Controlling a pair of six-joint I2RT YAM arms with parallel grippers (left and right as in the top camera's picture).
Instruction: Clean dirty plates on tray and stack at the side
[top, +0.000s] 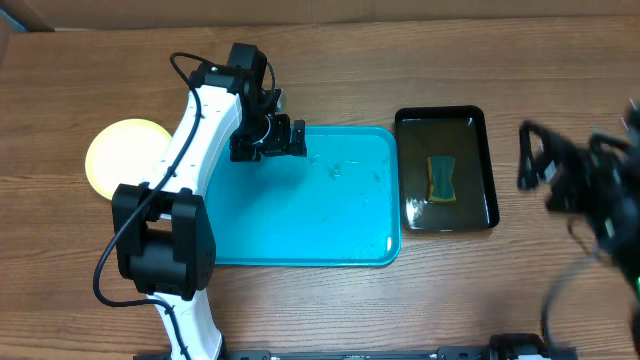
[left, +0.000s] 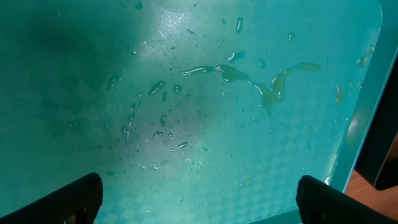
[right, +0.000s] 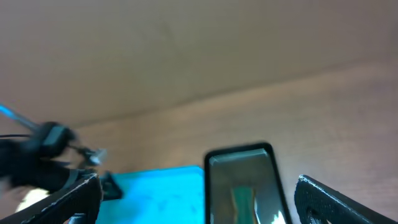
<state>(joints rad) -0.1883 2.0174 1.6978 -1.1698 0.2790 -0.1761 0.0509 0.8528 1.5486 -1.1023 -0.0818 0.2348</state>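
Observation:
The turquoise tray lies in the middle of the table with no plate on it. Its wet floor carries water drops and a thin yellowish smear. A pale yellow plate rests on the table left of the tray, partly hidden by my left arm. My left gripper hovers over the tray's far left corner, open, with nothing between its fingertips. My right gripper is blurred at the right edge of the table, beyond the black tray, open and empty.
A black glossy tray holding water and a green-yellow sponge stands right of the turquoise one, and also shows in the right wrist view. The left arm's base stands at the turquoise tray's near left.

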